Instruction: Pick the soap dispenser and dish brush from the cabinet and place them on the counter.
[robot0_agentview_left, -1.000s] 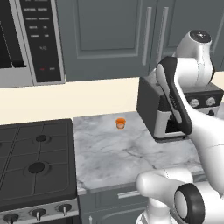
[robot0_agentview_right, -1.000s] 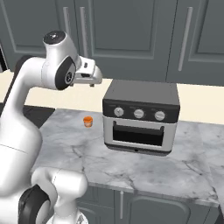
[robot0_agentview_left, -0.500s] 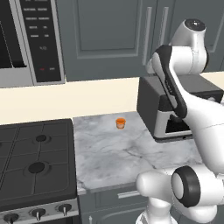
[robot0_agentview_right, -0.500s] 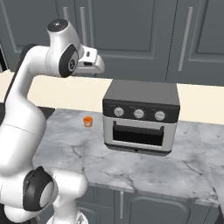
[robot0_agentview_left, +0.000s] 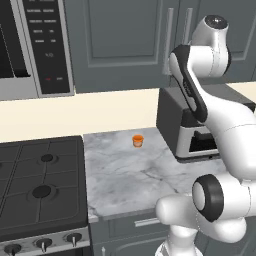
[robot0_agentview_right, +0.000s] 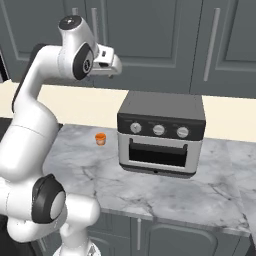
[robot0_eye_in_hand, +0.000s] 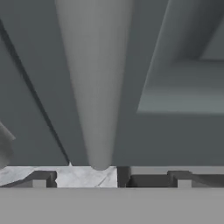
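Risen and drawn closer to the closed cabinet (robot0_agentview_right: 150, 45) since a second ago: gripper (robot0_agentview_right: 116, 64), jaws spread wide, holding nothing, right at a door handle (robot0_eye_in_hand: 97, 83). Below on the counter (robot0_agentview_left: 130, 175): tiny orange cup (robot0_agentview_left: 138, 140), toaster oven (robot0_agentview_right: 162, 134).

A cream backsplash (robot0_agentview_left: 75, 115) runs along the wall. At the left hangs a black microwave (robot0_agentview_left: 30, 45) with a silver frame, above a black gas stove (robot0_agentview_left: 40, 185) with round burners and front knobs. On the right stands a dark toaster oven (robot0_agentview_right: 161, 134) with three dials and a glass door. A tiny orange cup (robot0_agentview_left: 138, 140) sits near the wall, apart from the oven. Grey drawer fronts (robot0_agentview_right: 165, 240) lie below. Lighting is even and soft.
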